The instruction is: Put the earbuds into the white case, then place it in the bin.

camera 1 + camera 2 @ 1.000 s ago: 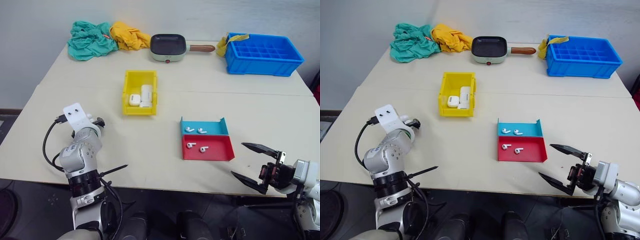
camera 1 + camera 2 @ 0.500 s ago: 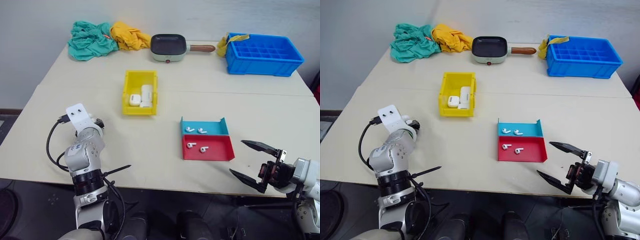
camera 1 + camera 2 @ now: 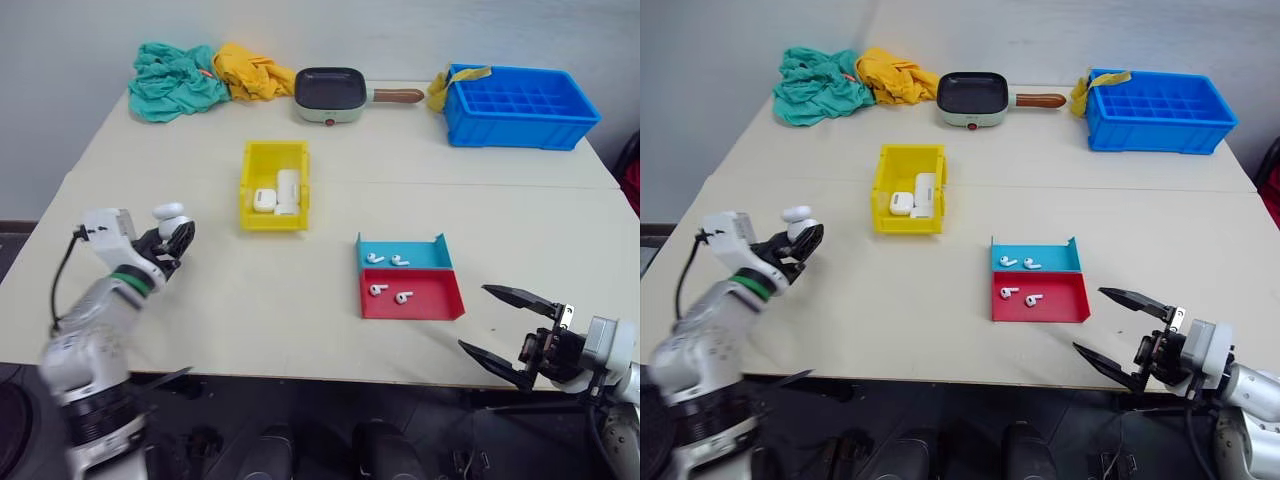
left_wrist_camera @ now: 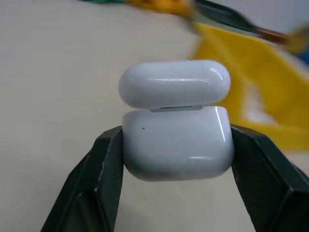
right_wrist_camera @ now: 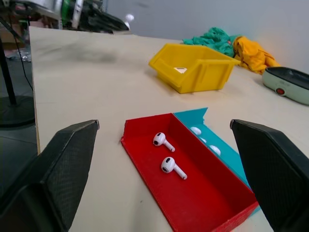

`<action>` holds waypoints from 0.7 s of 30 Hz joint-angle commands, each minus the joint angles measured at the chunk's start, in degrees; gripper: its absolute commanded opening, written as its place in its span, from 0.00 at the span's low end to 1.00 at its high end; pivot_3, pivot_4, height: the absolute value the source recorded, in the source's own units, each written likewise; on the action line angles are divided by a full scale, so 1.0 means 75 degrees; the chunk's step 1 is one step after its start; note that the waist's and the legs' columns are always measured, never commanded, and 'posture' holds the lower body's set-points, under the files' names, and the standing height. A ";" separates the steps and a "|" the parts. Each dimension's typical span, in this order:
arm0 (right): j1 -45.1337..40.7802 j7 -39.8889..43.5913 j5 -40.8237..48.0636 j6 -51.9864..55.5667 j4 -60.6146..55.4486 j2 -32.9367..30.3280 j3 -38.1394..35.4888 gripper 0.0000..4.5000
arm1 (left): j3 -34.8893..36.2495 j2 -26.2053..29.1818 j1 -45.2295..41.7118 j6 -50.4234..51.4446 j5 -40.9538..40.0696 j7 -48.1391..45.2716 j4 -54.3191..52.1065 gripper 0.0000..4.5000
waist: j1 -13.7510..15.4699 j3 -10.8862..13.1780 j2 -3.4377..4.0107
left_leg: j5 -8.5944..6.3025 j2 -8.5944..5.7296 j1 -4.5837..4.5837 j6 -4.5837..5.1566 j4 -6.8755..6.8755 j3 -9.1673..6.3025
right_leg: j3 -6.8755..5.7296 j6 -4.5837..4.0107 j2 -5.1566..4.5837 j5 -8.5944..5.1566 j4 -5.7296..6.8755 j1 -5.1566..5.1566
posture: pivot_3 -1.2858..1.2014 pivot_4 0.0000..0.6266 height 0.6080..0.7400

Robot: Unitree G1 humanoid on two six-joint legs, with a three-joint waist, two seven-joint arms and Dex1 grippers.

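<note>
Above the desk, the left claw pinches the white case, lid ajar, while the right claw waits spread near earbuds in the red tray; the glossy case may slip.

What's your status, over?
Left hand shut on the white case, lid ajar. Right hand open, empty. Earbuds in the trays. Path to the bin clear.

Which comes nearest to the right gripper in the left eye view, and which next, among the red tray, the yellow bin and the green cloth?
From the right gripper:
1. Red tray, just to its left.
2. Yellow bin, mid-table, farther left.
3. Green cloth, far-left corner.
</note>
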 commanded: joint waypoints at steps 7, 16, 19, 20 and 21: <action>0.2089 -0.1662 -0.0446 0.2582 -0.1711 -0.1095 -0.1681 1.00 | -0.1868 -0.0658 -0.0567 -0.2465 -0.1217 -0.3984 -0.0492 0.62 | 0.0225 -0.0006 0.0010 | -0.0007 -0.0018 -0.0023 0.0023 -0.0001 -0.0030 | -0.0008 0.0002 -0.0008 0.0002 -0.0034 0.0010 | 0.52 0.24 1.00; 0.3979 -0.1568 -0.2174 0.2760 -0.1437 -0.1307 -0.2461 1.00 | -0.4006 -0.2792 -0.0291 -0.4950 -0.0281 -0.5265 0.0589 0.62 | 0.0056 -0.0005 0.0008 | -0.0006 -0.0014 -0.0017 0.0029 -0.0004 -0.0001 | 0.0004 0.0007 0.0012 0.0003 -0.0045 0.0017 | 0.52 0.24 1.00; 0.3801 -0.1354 -0.1792 0.3139 -0.1604 -0.1504 -0.2759 1.00 | -0.4224 -0.3160 -0.0307 -0.5467 -0.0255 -0.5469 0.0916 0.62 | -0.0001 -0.0008 0.0013 | 0.0000 -0.0013 -0.0015 0.0033 -0.0004 0.0009 | 0.0016 0.0007 0.0013 0.0003 -0.0046 0.0017 | 0.52 0.24 1.00; 0.3604 -0.1322 -0.1559 0.3474 -0.1828 -0.1691 -0.2849 1.00 | -0.4247 -0.3239 -0.0336 -0.5514 -0.0300 -0.5461 0.0986 0.62 | -0.0015 -0.0008 0.0013 | 0.0000 -0.0009 -0.0009 0.0032 -0.0004 0.0012 | 0.0019 0.0007 0.0016 0.0003 -0.0044 0.0017 | 0.52 0.24 1.00; 0.3443 -0.1274 -0.1407 0.3718 -0.2030 -0.1852 -0.2914 1.00 | -0.4274 -0.3273 -0.0335 -0.5517 -0.0348 -0.5472 0.1002 0.62 | -0.0040 -0.0009 0.0015 | 0.0000 -0.0007 -0.0005 0.0032 -0.0004 0.0014 | 0.0021 0.0007 0.0017 0.0003 -0.0040 0.0019 | 0.52 0.24 1.00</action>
